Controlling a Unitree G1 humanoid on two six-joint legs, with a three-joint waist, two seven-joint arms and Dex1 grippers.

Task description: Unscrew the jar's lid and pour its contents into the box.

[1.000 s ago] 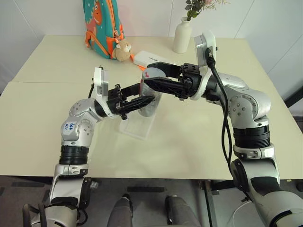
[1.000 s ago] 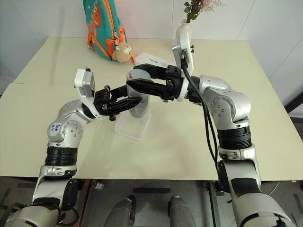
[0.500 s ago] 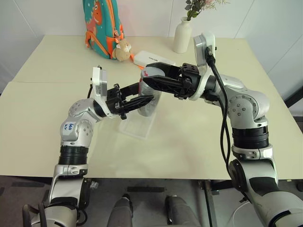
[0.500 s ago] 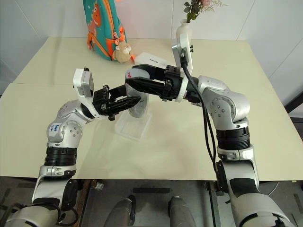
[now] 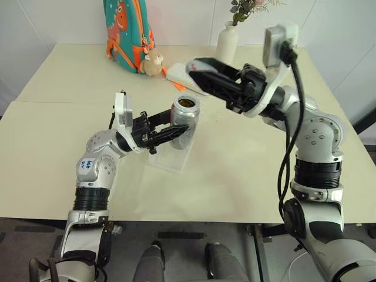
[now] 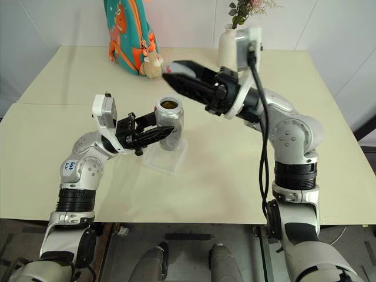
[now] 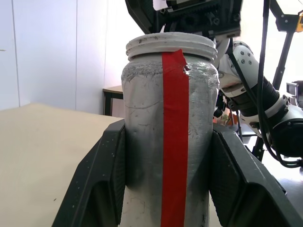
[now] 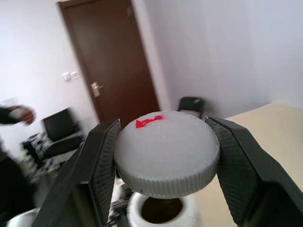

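Left pincer [image 5: 176, 133]: closed on the jar [image 5: 184, 121], one black finger [image 7: 102, 182] on each side of its body, gripping below the threaded neck. The jar stands upright, mouth open, with a red strip running down its side in the left wrist view. A small brown mass shows inside the open mouth from the head views; its shape cannot be made out. The jar's base sits over the box [image 5: 171, 157], a clear shallow tray on the desk [image 5: 53, 147]; whether the base touches the tray cannot be told.

Right pincer [image 5: 197, 64]: clamped on the lid [image 8: 166, 157], one finger on each side of the ribbed edge. The lid is off the jar and held above it, apart from the mouth and offset toward the robot's right. A red mark shows on the lid's flat top. In the right wrist view the jar's white neck lies just below the lid.

Beyond the arms, at the far edge of the desk: a white flat case [image 5: 179, 74] near the right pincer, a white vase [image 5: 226, 44] with flowers, a teal backpack [image 5: 126, 29] with orange trim, and a small plush toy [image 5: 154, 61] leaning at its base.
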